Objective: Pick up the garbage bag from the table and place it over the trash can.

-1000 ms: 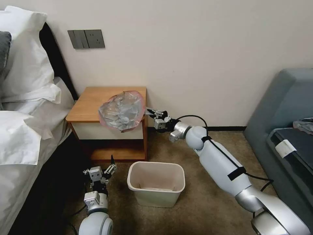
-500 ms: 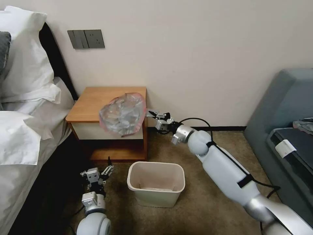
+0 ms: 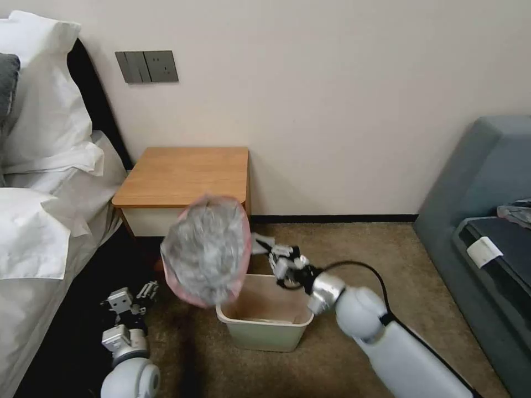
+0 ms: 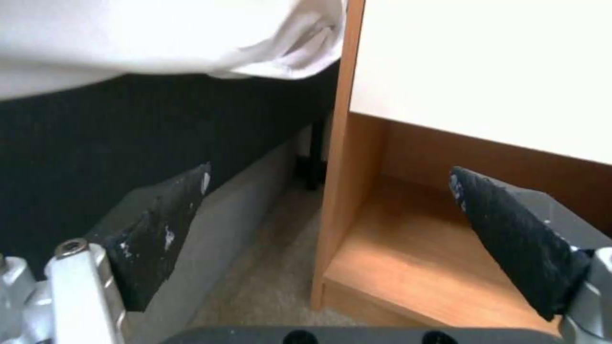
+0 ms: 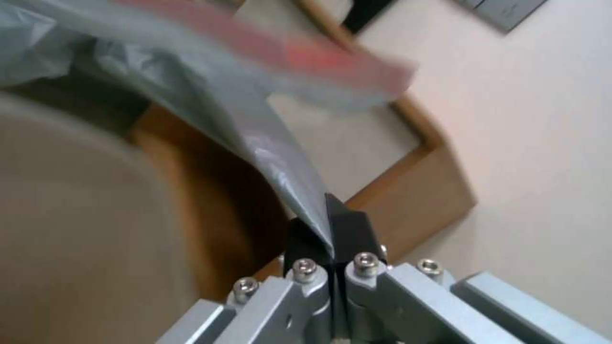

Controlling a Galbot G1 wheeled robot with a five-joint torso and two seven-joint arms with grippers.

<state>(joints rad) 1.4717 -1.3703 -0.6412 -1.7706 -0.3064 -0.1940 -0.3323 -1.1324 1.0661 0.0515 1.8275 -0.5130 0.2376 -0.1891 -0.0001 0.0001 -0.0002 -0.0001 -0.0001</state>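
Fingers of the right gripper (image 3: 264,247) are pressed together on a corner of the garbage bag (image 3: 206,250); in the right wrist view the two black pads (image 5: 349,228) meet with thin grey film pinched between them. Bag hangs in the air, clear of the table (image 3: 182,174), spread at the gripper's 9 o'clock in the head view. Its lower pinkish edge overlaps the near-left rim of the trash can (image 3: 265,320). Whether film touches rim cannot be told.

Left gripper (image 3: 134,294) hangs in the air above the floor at the can's 9 o'clock, well apart from it. Its dark fingers (image 4: 158,229) stand wide apart and hold nothing; between them the left wrist view shows the table leg and lower shelf.

Hard to make out: bag is smeared and soft-edged in both views, crinkles unreadable. Bag covers the table's lower shelf and the can's left corner from the head view. Can appears as a pale blur in the right wrist view (image 5: 76,224). Right arm is cut off at the frame's 5 o'clock.

Trash can stands upright on carpet at the table's 5 o'clock, just in front of it. Its visible interior is bare beige wall and floor.
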